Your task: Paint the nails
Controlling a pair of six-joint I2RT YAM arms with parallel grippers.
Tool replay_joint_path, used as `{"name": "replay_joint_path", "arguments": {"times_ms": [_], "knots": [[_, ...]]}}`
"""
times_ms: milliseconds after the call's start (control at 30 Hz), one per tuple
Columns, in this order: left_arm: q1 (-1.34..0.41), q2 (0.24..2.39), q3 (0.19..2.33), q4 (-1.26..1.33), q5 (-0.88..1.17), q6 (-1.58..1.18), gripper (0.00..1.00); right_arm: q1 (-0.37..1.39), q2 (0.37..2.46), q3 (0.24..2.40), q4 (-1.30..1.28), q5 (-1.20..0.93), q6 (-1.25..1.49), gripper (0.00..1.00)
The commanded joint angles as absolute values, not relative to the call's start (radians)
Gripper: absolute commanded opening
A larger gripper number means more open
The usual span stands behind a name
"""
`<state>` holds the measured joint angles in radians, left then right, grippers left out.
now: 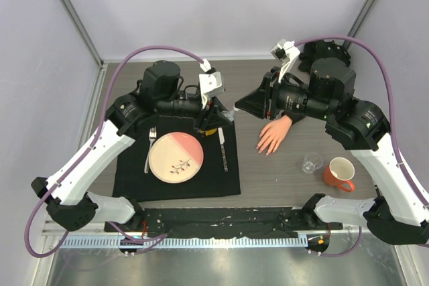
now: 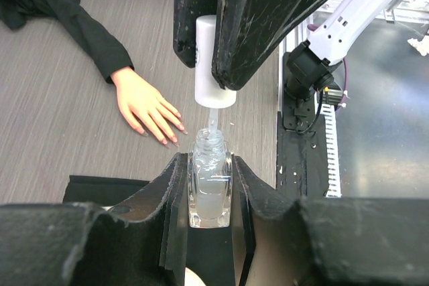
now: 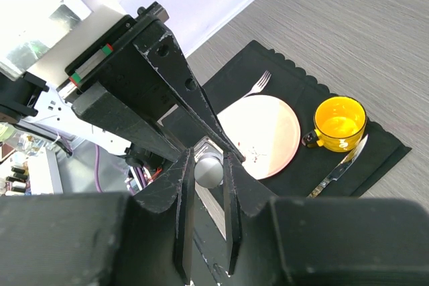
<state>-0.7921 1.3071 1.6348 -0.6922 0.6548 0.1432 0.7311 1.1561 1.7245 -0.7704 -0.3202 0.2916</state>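
Observation:
My left gripper (image 2: 210, 163) is shut on a small clear bottle (image 2: 210, 192), held upright above the black mat. My right gripper (image 3: 208, 161) is shut on the bottle's white cap (image 3: 208, 171), just above the bottle's open neck. The brush (image 2: 212, 122) below the cap (image 2: 213, 65) dips into that neck. The pale mannequin hand (image 1: 273, 135) with a black sleeve lies flat on the table, right of both grippers. Its pinkish nails (image 2: 164, 140) show at the spread fingertips. In the top view the two grippers meet tip to tip, left gripper (image 1: 213, 113) and right gripper (image 1: 240, 106).
A black placemat (image 1: 134, 179) carries a pink-and-cream plate (image 1: 175, 155), a fork (image 1: 151, 149), a knife (image 1: 222, 149) and a yellow mug (image 3: 338, 122). An empty glass (image 1: 312, 163) and an orange mug (image 1: 340, 173) stand right of the mannequin hand.

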Motion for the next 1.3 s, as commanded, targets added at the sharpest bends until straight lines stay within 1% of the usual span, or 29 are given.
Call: {"name": "replay_joint_path", "arguments": {"times_ms": [0,1267], "knots": [[-0.796,1.298,1.632,-0.676,0.658,0.156,0.0,0.736,1.146,1.755,-0.715,-0.336,0.301,0.01],[-0.796,1.301,1.606,-0.672,0.64,0.167,0.0,0.736,1.14,1.755,-0.727,-0.295,0.293,0.01]]}}
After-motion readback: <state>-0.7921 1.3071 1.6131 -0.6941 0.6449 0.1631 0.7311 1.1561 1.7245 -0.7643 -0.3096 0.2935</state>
